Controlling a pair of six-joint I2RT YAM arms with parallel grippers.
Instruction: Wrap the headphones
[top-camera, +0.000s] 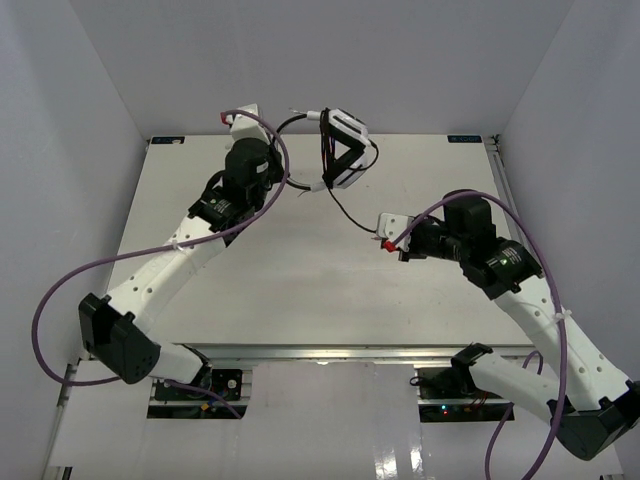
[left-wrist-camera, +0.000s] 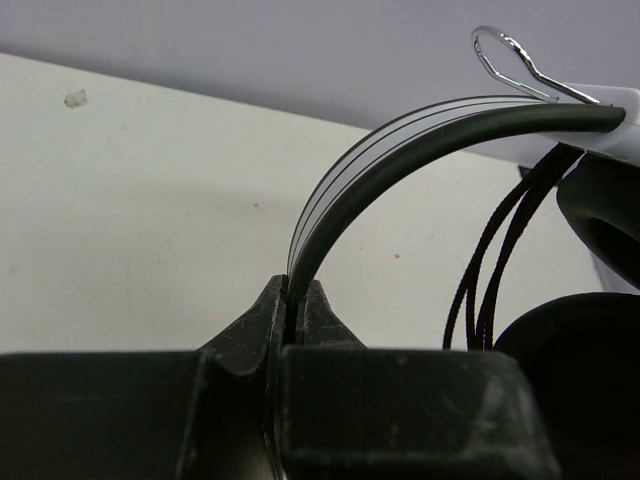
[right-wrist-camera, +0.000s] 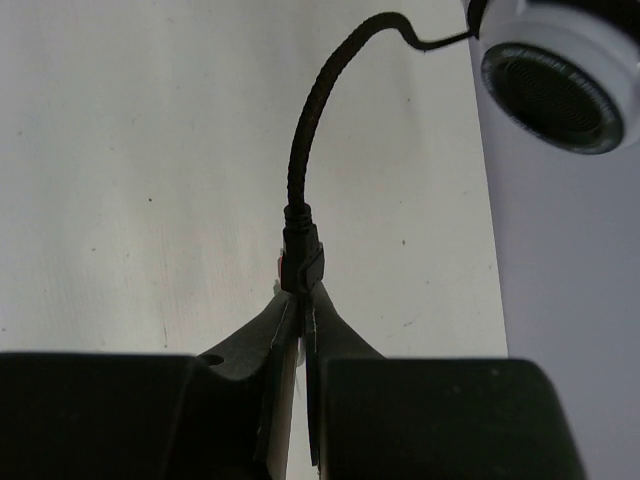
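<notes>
The headphones hang above the far middle of the table, white cups with black pads. My left gripper is shut on the thin dark headband, which arcs up and right from between the jaws. A black ear pad and several strands of the cord hang at the right of that view. The cord runs down from the headphones to my right gripper. The right gripper is shut on the cord's black plug. The cord rises to an ear cup.
The white table is enclosed by grey walls on the left, back and right. Thick purple arm cables loop beside both arms. A metal rail runs along the near edge between the arm bases.
</notes>
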